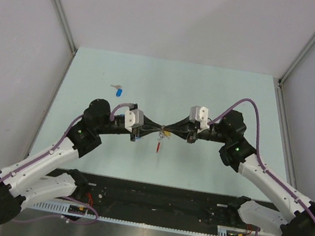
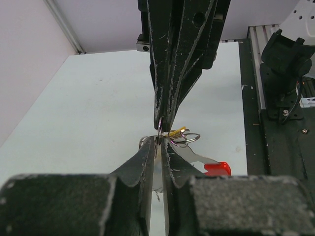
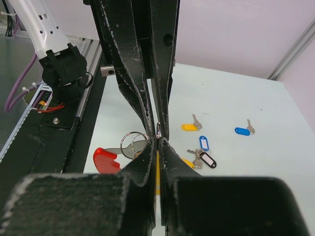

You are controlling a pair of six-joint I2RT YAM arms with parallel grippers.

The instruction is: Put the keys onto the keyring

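Both arms reach inward and meet fingertip to fingertip above the middle of the table.

Right hand: clenched. Its tips pinch a small wire ring among the metal links of the keyring.

Left hand: fingers drawn almost together with only a thin slit between them, tips at the same ring. Cannot tell whether it is actually gripping.

The keyring is held up off the table between the two hands. Its red plastic arc hangs at the end of a flat silvery strip, on the side toward the arm bases, and several loose wire rings cluster just beside the fingertips. A yellow tag sits in this bundle, touching the rings — I cannot tell what it is attached to.

Keys lying on the table, seen in the right wrist view:
- yellow-tagged key, alone
- blue-tagged key, well apart toward the far left side
- a blue-rimmed tag and a black-rimmed tag just beside each other, their silver keys overlapping — below the raised hands.
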